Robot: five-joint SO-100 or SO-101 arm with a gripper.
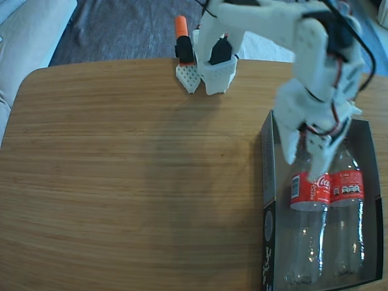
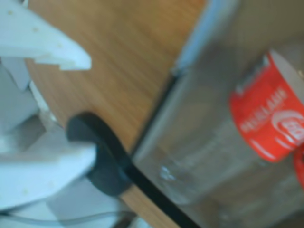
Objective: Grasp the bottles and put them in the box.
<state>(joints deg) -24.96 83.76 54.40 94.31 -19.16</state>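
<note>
A rounded wooden table with fine horizontal grain fills the fixed view; beyond its far edge lie a dark grey carpet and, at the upper left, a pale blue-grey cushion. The white plastic arm rises from its base at the table's far edge, beside an orange-and-black clamp.

The shallow cardboard box with dark grey-black walls sits at the right side of the table, its near end running past the bottom of the fixed view. Two clear plastic Coca-Cola bottles with red labels lie side by side inside it, touching, necks toward the arm: the left bottle and the right bottle.

The white two-finger gripper hangs over the necks of the bottles, its fingers spread apart and holding nothing. In the wrist view the gripper shows bare wood between its fingers, with the box wall and one red-labelled bottle to the right.

The whole left and middle of the table is open wood.
</note>
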